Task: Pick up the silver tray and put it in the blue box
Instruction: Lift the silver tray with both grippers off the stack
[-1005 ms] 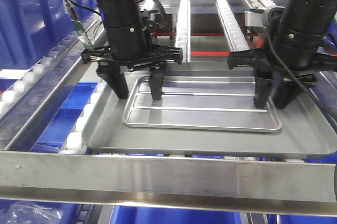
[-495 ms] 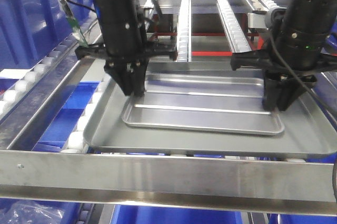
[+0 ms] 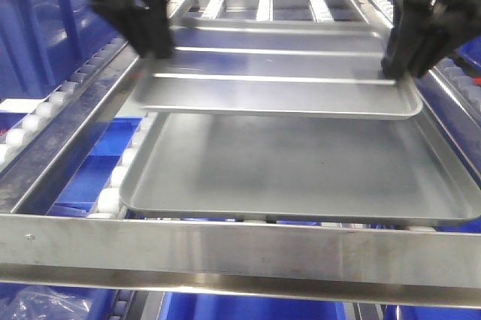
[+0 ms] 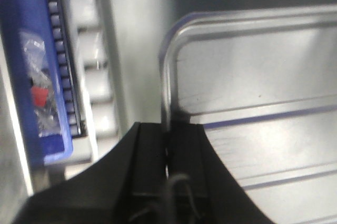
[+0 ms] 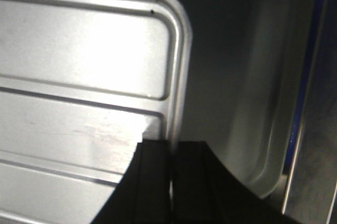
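The silver tray (image 3: 278, 72) hangs clear of the grey tray (image 3: 301, 177) beneath it, with an open gap between the two along the near edge. Both short ends are occupied: the left gripper (image 3: 154, 46) clamps the left rim and the right gripper (image 3: 398, 64) clamps the right rim. To the left, a roller rail (image 3: 45, 113) and the blue box (image 3: 34, 34) wall bound the path. The steel front rail (image 3: 240, 249) blocks low approach from the near side.

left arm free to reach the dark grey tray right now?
Probably not: the left tool is shut on the rim of the silver tray, and that tray hangs above the dark grey tray, covering its far half.
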{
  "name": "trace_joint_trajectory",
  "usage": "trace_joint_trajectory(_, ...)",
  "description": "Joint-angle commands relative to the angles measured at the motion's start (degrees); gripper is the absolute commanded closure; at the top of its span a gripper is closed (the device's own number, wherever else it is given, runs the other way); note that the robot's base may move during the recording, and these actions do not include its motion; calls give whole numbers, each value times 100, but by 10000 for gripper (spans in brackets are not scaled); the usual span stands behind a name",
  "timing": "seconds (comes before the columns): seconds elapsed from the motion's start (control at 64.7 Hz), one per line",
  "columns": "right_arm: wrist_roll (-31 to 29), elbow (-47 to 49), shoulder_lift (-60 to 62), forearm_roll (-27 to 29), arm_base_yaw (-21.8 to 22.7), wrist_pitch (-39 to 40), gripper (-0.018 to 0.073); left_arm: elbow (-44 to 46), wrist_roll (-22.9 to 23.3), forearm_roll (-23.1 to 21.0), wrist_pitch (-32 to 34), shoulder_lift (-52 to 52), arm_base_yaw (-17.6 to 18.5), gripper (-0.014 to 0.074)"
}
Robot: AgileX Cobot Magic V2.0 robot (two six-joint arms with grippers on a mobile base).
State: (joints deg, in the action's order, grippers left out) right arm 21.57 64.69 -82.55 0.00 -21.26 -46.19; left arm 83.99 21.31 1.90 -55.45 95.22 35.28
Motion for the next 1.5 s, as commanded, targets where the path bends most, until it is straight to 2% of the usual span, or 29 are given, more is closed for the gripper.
trace_joint_trajectory(0.0,-55,127,420,-246,-134,29,502,-384,-114,259,8,-709,97,701)
trace_joint_trajectory(0.155,9,127,711,-246,-413,-163,502,-1010,127,283,22,-1460,172,700)
trace_joint_trajectory(0.325,20,162,1092,-246,-694,-408,502,-1047,204,283,-273,-2064,187,700)
trace_joint_trajectory(0.495,48,330,1352,-246,-761,-567,502,-1024,338,312,-535,-2321,187,698)
trace_joint_trajectory(0.603,49,590,1350,-296,-761,-711,502,-920,375,370,-545,-2280,282,693)
trace_joint_trajectory(0.726,199,777,1345,-469,-761,-706,502,-785,807,823,-533,-2080,484,693)
trace_joint_trajectory(0.804,326,776,1345,-652,-761,-726,502,-663,937,936,-492,-1900,566,693)
trace_joint_trajectory(0.989,354,776,1313,-790,-761,-826,502,-302,952,908,-382,-1512,680,692)
trace_joint_trajectory(1.484,348,776,1299,-790,-761,-937,502,-289,952,879,-442,-1406,691,694)
